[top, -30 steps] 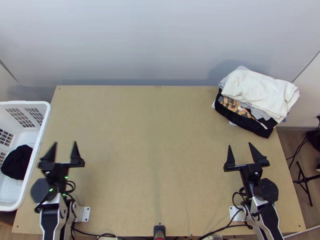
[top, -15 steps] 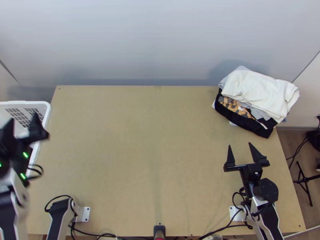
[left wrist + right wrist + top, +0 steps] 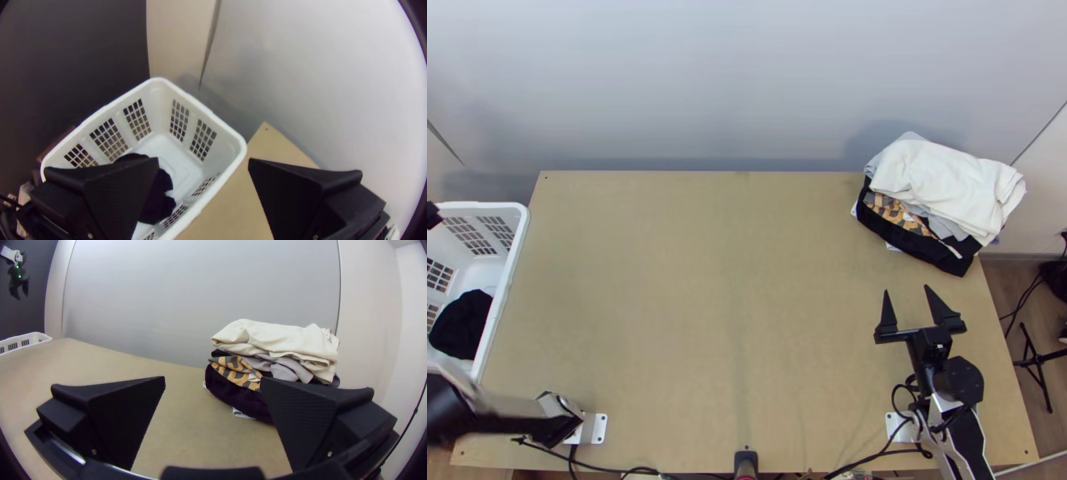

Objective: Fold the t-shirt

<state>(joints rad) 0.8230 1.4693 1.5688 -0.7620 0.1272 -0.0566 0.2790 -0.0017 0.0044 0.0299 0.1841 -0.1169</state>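
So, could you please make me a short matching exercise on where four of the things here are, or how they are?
Things:
1. laundry basket
2. black cloth
3. cream-white garment
4. right tool

Places and states:
A. on top of the stack of folded clothes
B. open, with nothing between its fingers
C. at the left side of the wooden table
D. bunched inside the laundry basket

Right pairs: 1-C, 2-D, 3-A, 4-B
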